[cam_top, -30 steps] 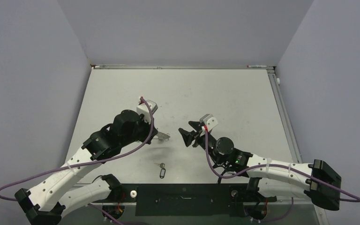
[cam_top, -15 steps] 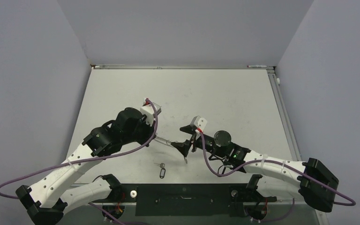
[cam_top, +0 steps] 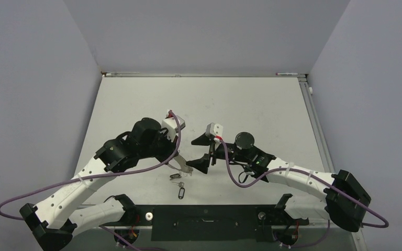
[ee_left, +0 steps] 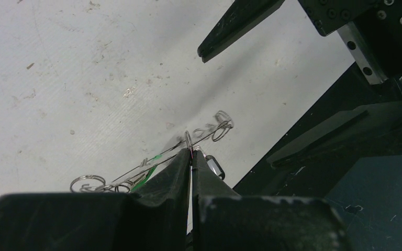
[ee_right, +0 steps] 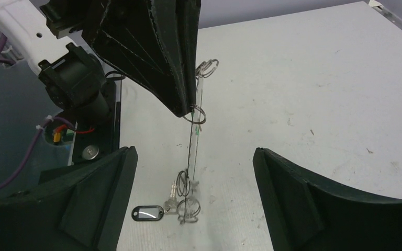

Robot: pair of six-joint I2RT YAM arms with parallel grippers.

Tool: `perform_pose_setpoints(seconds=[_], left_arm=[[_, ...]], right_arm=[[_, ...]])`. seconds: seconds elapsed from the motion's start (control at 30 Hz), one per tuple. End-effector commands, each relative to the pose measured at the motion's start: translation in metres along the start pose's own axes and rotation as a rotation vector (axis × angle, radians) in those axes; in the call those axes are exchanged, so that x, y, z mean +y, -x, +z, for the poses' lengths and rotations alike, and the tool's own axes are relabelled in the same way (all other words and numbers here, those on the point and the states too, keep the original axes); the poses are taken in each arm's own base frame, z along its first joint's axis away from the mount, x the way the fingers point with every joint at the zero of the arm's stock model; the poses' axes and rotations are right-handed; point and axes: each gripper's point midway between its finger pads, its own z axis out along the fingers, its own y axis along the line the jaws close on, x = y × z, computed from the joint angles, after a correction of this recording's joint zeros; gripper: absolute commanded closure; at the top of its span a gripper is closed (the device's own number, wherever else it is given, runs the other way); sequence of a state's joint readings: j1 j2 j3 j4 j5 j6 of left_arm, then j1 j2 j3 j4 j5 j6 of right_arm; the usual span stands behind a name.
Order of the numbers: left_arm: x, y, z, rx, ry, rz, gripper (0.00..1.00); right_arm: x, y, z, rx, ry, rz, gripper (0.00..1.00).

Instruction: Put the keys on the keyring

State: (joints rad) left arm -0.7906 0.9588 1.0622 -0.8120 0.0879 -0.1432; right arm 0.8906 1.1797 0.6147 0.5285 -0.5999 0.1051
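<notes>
Inspection of both my end effectors at the near middle of the table. My left gripper has its two black fingers pressed together, and their tips are clamped on a small wire keyring, which stands on edge above the pinch. From my right wrist camera the same ring shows at the point of the left fingers. A flat clear piece seen edge-on with a short green mark and small loops at each end runs past that ring. I cannot tell whether it hangs from the ring or lies on the table beneath it. My right gripper faces the left one with its jaws spread wide and nothing between them but that clear piece in the background; it touches nothing. In the top view its two fingers sit just right of the left gripper's tip. The keys, tiny silvery pieces too small to make out in detail, rest on the table directly below the pinched ring, beside a small black tag. The tag carries a pale window, but any writing on it is too small to read. In the top view the keys lie just behind the tag.
</notes>
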Motion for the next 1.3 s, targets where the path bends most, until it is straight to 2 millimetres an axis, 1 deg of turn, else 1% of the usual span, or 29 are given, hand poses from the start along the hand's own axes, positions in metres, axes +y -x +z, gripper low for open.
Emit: perform_pose_setpoints(seconds=[0.0, 0.13, 0.23, 0.5, 0.7, 0.83, 0.93, 0.97, 1.1, 1.27], left_arm=[[-0.013, 0.037, -0.008, -0.103, -0.057, 0.026, 1.0], [-0.017, 0.038, -0.004, -0.092, -0.075, 0.026, 1.0], [-0.018, 0.037, -0.003, -0.087, -0.085, 0.024, 1.0], [-0.025, 0.04, -0.004, -0.094, -0.117, 0.006, 1.0], [-0.026, 0.042, -0.008, -0.096, -0.119, -0.001, 1.0], [-0.027, 0.042, -0.008, -0.095, -0.123, -0.002, 1.0], [-0.027, 0.043, -0.009, -0.099, -0.122, -0.003, 1.0], [-0.027, 0.043, -0.009, -0.098, -0.122, -0.003, 1.0], [-0.028, 0.045, -0.009, -0.104, -0.127, -0.006, 1.0], [-0.029, 0.047, -0.01, -0.107, -0.13, -0.006, 1.0]], right_arm=[[-0.002, 0.014, 0.009, -0.02, 0.03, -0.058, 0.15], [-0.01, 0.002, 0.014, 0.01, 0.01, -0.07, 0.14], [-0.016, -0.002, 0.016, 0.023, -0.009, -0.082, 0.14], [-0.015, -0.003, 0.026, 0.003, 0.027, -0.084, 0.13], [-0.011, -0.001, 0.037, -0.041, 0.067, -0.06, 0.19], [-0.009, 0.005, 0.039, -0.081, 0.079, -0.062, 0.2], [-0.009, 0.006, 0.039, -0.089, 0.079, -0.065, 0.2], [-0.009, 0.006, 0.04, -0.092, 0.083, -0.065, 0.22], [-0.005, 0.007, 0.041, -0.106, 0.107, -0.063, 0.42], [-0.007, 0.005, 0.046, -0.098, 0.111, -0.067, 0.6]])
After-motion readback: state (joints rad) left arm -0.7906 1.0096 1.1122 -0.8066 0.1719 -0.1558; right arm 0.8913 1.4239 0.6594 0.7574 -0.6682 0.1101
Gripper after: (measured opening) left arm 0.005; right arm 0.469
